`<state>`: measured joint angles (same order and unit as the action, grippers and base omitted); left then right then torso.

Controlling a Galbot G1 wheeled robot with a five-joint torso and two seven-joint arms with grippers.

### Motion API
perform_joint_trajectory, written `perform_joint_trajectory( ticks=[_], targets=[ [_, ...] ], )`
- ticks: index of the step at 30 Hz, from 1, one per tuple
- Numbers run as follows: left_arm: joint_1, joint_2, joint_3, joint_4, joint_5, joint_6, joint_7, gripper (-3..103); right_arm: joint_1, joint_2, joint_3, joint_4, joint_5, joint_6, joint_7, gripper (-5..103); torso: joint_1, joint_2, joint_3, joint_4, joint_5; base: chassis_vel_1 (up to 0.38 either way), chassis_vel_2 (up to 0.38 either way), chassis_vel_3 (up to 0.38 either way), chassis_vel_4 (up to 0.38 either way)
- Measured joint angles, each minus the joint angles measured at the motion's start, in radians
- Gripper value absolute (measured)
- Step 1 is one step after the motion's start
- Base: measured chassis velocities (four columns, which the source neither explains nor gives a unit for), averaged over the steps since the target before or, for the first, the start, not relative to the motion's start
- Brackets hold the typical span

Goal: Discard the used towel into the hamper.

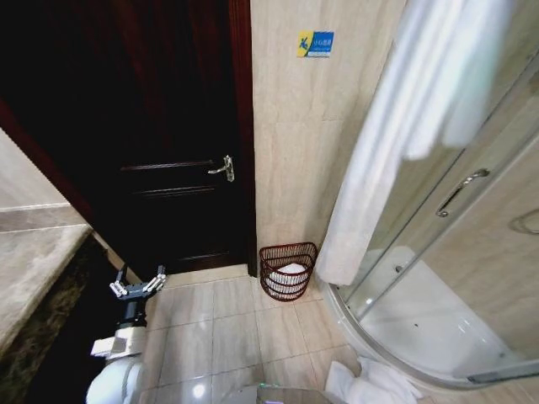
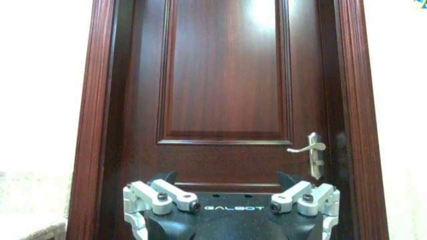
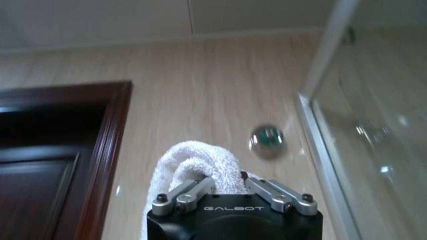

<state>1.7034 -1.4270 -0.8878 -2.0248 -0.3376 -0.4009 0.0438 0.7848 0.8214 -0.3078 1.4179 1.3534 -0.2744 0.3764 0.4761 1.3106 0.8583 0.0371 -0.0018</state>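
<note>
The right end effector (image 3: 227, 187) clamps a soft, looped white terry towel (image 3: 193, 167). The left end effector (image 1: 136, 284) hangs spread and empty above glossy floor tiles. The ribbed, reddish-brown wire hamper (image 1: 288, 271) stands on the floor against the wall beside the dark wooden door (image 1: 160, 126), white cloth inside.

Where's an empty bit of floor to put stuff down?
Bare tiles lie between the dark door, the left gripper and the hamper. It is crowded by the shower base, where white towels lie heaped, and the hamper already holds something white.
</note>
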Motion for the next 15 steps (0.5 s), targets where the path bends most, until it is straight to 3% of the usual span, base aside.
perform_joint_trajectory(
  ticks=[2,3,6,15],
  targets=[
    [-0.001,-0.003,-0.001,-0.006,-0.001,0.001,0.0,100,0.078,0.102,-0.014,-0.131,-0.077,-0.002,-0.032,8,0.0,0.0,0.0,-0.0002,0.0019,0.0,0.0,0.0,0.0],
    [-0.001,-0.003,-0.001,-0.006,-0.001,0.001,0.0,100,0.078,0.102,-0.014,-0.131,-0.077,-0.002,-0.032,8,0.0,0.0,0.0,-0.0002,0.0019,0.0,0.0,0.0,0.0],
    [0.005,-0.008,-0.005,-0.01,-0.01,0.001,0.001,100,0.138,0.196,-0.013,-0.26,-0.202,-0.005,-0.093,8,-0.001,0.0,0.0,-0.0002,0.0003,0.0,0.0,0.0,0.0],
    [0.025,-0.002,-0.032,-0.001,-0.039,-0.018,0.004,100,0.052,0.194,-0.006,-0.282,-0.252,-0.005,-0.109,8,0.0,0.0,0.0,-0.0008,0.0025,0.0,0.0,0.0,0.0]
  ],
)
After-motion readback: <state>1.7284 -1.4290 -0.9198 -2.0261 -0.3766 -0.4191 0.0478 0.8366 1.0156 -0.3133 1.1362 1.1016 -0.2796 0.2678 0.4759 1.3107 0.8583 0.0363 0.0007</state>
